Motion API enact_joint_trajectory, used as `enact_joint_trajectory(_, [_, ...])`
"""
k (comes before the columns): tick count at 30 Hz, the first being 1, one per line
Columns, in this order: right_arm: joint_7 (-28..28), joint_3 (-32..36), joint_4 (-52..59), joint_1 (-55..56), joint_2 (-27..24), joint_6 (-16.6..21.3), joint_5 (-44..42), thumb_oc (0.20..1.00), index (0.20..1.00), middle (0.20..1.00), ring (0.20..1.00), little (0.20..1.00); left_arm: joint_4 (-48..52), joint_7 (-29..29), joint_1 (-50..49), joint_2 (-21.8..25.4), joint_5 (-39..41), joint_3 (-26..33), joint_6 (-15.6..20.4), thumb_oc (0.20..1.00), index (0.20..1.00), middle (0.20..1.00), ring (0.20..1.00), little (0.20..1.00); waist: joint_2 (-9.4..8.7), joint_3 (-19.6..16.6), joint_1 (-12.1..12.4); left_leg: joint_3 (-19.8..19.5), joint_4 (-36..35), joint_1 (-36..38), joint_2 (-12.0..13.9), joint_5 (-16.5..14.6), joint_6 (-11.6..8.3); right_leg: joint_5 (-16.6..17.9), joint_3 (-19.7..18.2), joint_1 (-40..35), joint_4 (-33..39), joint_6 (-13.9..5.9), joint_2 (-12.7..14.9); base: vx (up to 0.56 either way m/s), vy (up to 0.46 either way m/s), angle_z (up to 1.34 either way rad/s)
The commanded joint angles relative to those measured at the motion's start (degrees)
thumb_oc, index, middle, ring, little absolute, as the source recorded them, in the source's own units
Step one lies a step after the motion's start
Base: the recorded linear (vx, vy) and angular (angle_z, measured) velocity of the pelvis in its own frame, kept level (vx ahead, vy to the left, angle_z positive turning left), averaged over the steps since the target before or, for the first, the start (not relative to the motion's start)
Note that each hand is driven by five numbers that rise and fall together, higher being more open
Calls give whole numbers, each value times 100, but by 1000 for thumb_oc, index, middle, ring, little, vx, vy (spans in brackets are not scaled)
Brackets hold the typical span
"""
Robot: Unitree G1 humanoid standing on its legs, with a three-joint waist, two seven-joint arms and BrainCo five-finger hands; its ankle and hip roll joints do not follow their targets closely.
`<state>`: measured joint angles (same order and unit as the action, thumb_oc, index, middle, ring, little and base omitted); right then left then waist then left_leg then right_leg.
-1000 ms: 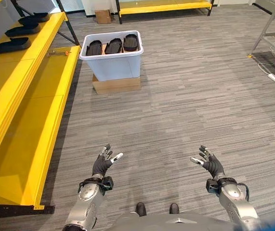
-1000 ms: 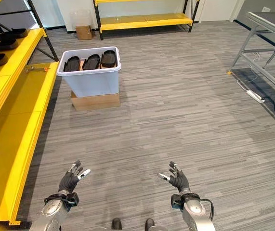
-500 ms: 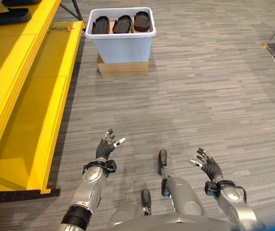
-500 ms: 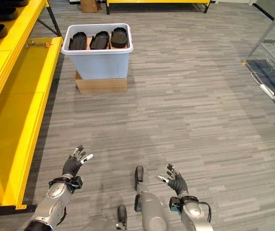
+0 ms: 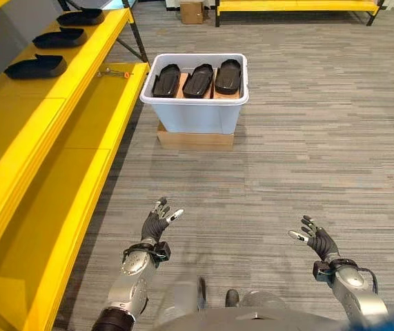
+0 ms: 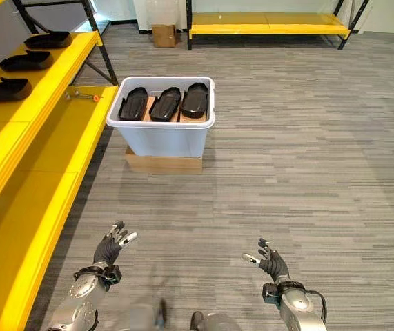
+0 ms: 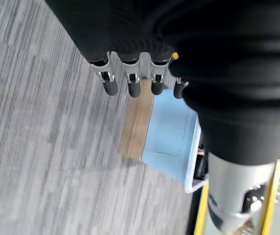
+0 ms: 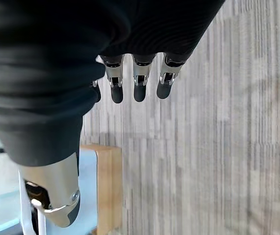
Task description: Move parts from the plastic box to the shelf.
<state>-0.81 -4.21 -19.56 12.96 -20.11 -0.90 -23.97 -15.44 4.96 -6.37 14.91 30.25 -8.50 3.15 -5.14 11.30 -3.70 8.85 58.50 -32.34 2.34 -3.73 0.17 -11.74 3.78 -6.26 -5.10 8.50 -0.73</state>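
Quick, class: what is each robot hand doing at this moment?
Left hand: open, holding nothing.
Right hand: open, holding nothing.

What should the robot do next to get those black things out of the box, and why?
Probably step closer to the plastic box. Both the left hand and the right hand are open and empty, held over bare floor well short of it, while three black parts lie side by side inside, too far to reach from here.
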Motion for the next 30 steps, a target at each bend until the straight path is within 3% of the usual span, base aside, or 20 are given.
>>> enact_joint_trajectory(1, [-50, -136, 299, -47, -113, 213, -107, 1000, 1000, 1000, 1000, 1000, 41, -53, -65, 129, -16, 18, 160, 1000, 1000, 1000, 1000, 1000, 102, 27, 3, -278, -3760, 2331, -156, 119, -172, 1127, 292, 395, 676, -972, 95, 296, 76, -25])
enact_joint_trajectory(2, [-59, -162, 260, -50, -100, 219, -53, 1000, 1000, 1000, 1000, 1000, 21, -42, -71, 127, -46, 20, 161, 1000, 1000, 1000, 1000, 1000, 121, 14, 24, -365, -4437, 2275, -89, 357, -198, 1093, 256, 323, 734, -991, 81, 353, 105, -64])
enact_joint_trajectory(3, [-57, -204, 233, -78, -91, 247, -30, 1000, 1000, 1000, 1000, 1000, 20, -17, -59, 138, -67, 15, 187, 1000, 1000, 1000, 1000, 1000, 164, 16, 76, -478, -5116, 2161, 36, 831, -291, 1069, 207, 153, 867, -1018, 12, 280, 88, -57])
enact_joint_trajectory(4, [-69, -220, 232, -101, -98, 240, -12, 1000, 1000, 1000, 1000, 1000, 21, -25, -53, 150, -73, 13, 186, 1000, 1000, 1000, 1000, 1000, 189, 6, 99, -496, -5496, 2147, 97, 1043, -352, 1047, 172, 64, 911, -1020, -5, 319, 95, -41])
enact_joint_trajectory(7, [-50, -254, 107, -150, -92, 247, 59, 1000, 1000, 1000, 1000, 1000, -48, -22, 12, 149, -99, 38, 218, 1000, 1000, 1000, 1000, 1000, 250, -19, 174, -486, -5946, 2171, 178, 1420, -488, 952, 38, -169, 994, -1044, -80, 263, 98, -13])
enact_joint_trajectory(9, [29, -330, 121, -166, -93, 224, 180, 1000, 1000, 1000, 1000, 1000, -61, -17, -38, 138, -63, 91, 249, 1000, 1000, 1000, 1000, 1000, 314, -109, 259, -738, -6109, 2315, 99, 1371, -434, 840, -114, -276, 993, -1088, -81, 363, 203, -52])
enact_joint_trajectory(10, [65, -353, 149, -188, -52, 217, 177, 1000, 1000, 1000, 1000, 1000, -69, 30, -32, 125, 11, 92, 257, 1000, 1000, 1000, 1000, 1000, 320, -205, 244, -565, -5969, 2338, -10, 1240, -362, 756, -134, -410, 944, -1147, 91, 413, 259, -100])
enact_joint_trajectory(14, [91, -401, 233, -227, -11, 196, 196, 1000, 1000, 1000, 1000, 1000, -37, 9, -29, 168, 42, 80, 282, 1000, 1000, 1000, 1000, 1000, 295, -277, 301, -395, -5666, 2311, -136, 960, -188, 640, -157, -420, 746, -1241, 323, 247, 177, -63])
enact_joint_trajectory(17, [138, -456, 242, -278, 29, 170, 249, 1000, 1000, 1000, 1000, 1000, -20, 51, -63, 201, 46, 87, 247, 1000, 1000, 1000, 1000, 1000, 290, -344, 366, -280, -5481, 2368, -310, 661, 2, 612, -184, -302, 199, -1401, 539, 254, 209, -7])
enact_joint_trajectory(19, [143, -483, 247, -308, 67, 178, 256, 1000, 1000, 1000, 1000, 1000, 27, 76, -77, 246, 29, 112, 235, 1000, 1000, 1000, 1000, 1000, 317, -346, 365, -245, -5491, 2504, -432, 528, 131, 881, -202, -7, -489, -1552, 647, 200, 200, -4])
enact_joint_trajectory(22, [151, -522, 271, -344, 132, 194, 217, 1000, 1000, 1000, 1000, 1000, 32, 108, -42, 294, 14, 122, 216, 1000, 1000, 1000, 1000, 1000, 414, -229, 279, -285, -5629, 2814, -553, 426, 300, 1528, -240, 603, -1750, -1614, 730, 163, 221, 28])
enact_joint_trajectory(23, [157, -538, 309, -365, 131, 210, 220, 1000, 1000, 1000, 1000, 1000, 52, 126, -24, 343, -1, 127, 218, 1000, 1000, 1000, 1000, 1000, 525, -106, 206, -305, -5760, 3063, -554, 397, 386, 1718, -158, 998, -2459, -1574, 734, 128, 192, 23])
enact_joint_trajectory(25, [158, -540, 328, -352, 141, 217, 243, 1000, 1000, 1000, 1000, 1000, 92, 126, -40, 350, -27, 147, 203, 1000, 1000, 1000, 1000, 1000, 616, -68, 185, -271, -5814, 3160, -523, 339, 407, 1657, -2, 1196, -2668, -1533, 724, 124, 154, 21])
enact_joint_trajectory(27, [143, -549, 328, -374, 147, 212, 273, 1000, 1000, 1000, 1000, 1000, 100, 98, -50, 346, -36, 155, 207, 1000, 1000, 1000, 1000, 1000, 705, 14, 111, -260, -5928, 3405, -522, 243, 409, 1351, 269, 1624, -2629, -1460, 709, 190, 127, 11])
enact_joint_trajectory(28, [151, -557, 325, -393, 136, 206, 239, 1000, 1000, 1000, 1000, 1000, 80, 77, -50, 342, -26, 147, 211, 1000, 1000, 1000, 1000, 1000, 735, 26, 52, -295, -5989, 3495, -527, 237, 380, 1246, 291, 1802, -2296, -1435, 529, 209, 53, -22])
enact_joint_trajectory(30, [147, -544, 371, -383, 134, 191, 210, 1000, 1000, 1000, 1000, 1000, 93, 48, -77, 350, -8, 169, 203, 1000, 1000, 1000, 1000, 1000, 709, 75, 8, -310, -6041, 3651, -581, 189, 339, 1256, 494, 1894, -1510, -1434, 447, 267, -23, 1])
